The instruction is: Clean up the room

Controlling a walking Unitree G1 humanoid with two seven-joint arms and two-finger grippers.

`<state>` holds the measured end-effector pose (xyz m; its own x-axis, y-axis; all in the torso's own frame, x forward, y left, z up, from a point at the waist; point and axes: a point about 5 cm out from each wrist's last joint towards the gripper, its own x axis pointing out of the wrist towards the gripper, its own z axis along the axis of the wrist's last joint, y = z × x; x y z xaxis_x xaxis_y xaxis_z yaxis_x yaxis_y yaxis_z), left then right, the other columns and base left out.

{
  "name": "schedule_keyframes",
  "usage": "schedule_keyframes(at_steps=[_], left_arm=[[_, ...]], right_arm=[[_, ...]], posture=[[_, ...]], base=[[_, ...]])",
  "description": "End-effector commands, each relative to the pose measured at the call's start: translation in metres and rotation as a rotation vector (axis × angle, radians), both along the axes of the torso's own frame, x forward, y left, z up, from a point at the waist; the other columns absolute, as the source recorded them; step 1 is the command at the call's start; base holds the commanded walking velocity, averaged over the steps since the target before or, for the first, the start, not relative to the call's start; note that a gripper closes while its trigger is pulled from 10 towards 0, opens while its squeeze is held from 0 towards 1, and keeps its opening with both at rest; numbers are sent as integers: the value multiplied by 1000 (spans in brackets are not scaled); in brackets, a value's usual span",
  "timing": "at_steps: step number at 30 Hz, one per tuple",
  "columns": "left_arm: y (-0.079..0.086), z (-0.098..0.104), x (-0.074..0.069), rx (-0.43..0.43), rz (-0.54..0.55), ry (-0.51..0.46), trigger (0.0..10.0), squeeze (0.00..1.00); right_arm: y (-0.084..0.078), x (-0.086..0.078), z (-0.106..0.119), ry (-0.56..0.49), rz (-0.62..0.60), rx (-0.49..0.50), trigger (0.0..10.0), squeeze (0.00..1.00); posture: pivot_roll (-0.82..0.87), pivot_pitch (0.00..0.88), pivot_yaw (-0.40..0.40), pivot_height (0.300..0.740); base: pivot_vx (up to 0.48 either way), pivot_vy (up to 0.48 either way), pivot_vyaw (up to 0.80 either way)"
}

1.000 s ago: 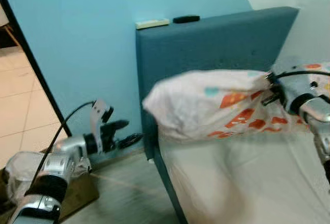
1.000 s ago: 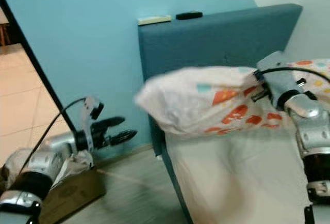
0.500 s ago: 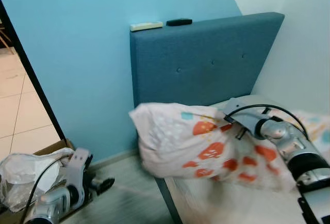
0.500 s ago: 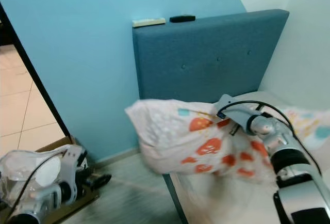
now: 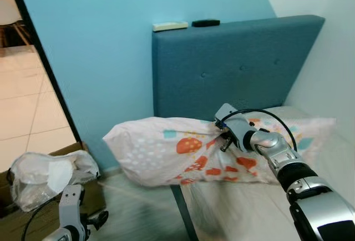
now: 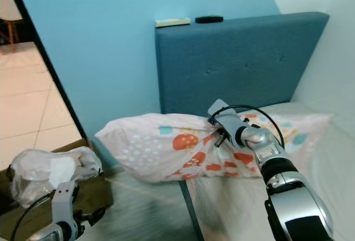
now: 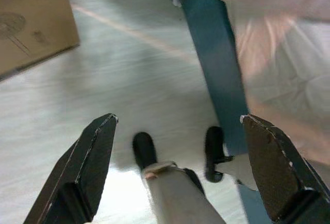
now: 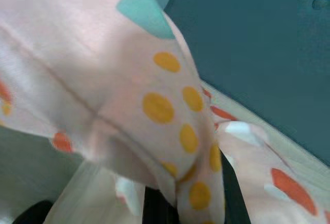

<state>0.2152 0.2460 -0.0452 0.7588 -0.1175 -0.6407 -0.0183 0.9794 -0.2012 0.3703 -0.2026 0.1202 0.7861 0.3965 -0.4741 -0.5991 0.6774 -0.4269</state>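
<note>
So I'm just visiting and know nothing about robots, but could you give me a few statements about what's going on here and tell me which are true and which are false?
1. The right gripper is shut on the patterned pillow. True.
2. The pillow lies wholly on the mattress. False: one end sticks out past the bed's edge, over the floor.
3. Two small things, one pale and one black, lie on top of the blue headboard. True.
4. The left gripper is clamped on the cardboard box. False: its fingers are spread open above the floor, holding nothing.
5. The wall behind the headboard is yellow. False: it is blue.
</note>
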Motion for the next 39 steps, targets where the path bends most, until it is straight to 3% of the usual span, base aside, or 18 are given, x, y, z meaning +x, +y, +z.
schedule_keyframes(at_steps=[1, 12, 17, 28, 39], left_arm=[[0, -3, -4, 15, -3, 24, 10000, 0], [-8, -18, -22, 25, 21, 105, 10000, 0], [-8, -20, -24, 28, 21, 117, 10000, 0], [-14, -16, -15, 36, -14, 94, 10000, 0], [-20, -15, -11, 41, -49, 85, 10000, 0]], right_arm=[[4, 8, 19, -86, 2, 50, 10000, 0], [-22, 18, 48, -254, -172, 49, 10000, 0], [-24, 19, 52, -278, -192, 53, 10000, 0], [-45, 21, 68, -371, -339, 95, 10000, 0], [-51, 20, 74, -402, -352, 86, 10000, 0]], posture=[[-39, 5, -56, 740], [-40, 0, -45, 740], [-38, 0, -42, 740], [-37, 0, -35, 740], [-37, 0, -35, 740]], base=[[247, 0, 513], [297, 0, 345], [310, 0, 0], [310, 0, 0], [290, 0, 0]])
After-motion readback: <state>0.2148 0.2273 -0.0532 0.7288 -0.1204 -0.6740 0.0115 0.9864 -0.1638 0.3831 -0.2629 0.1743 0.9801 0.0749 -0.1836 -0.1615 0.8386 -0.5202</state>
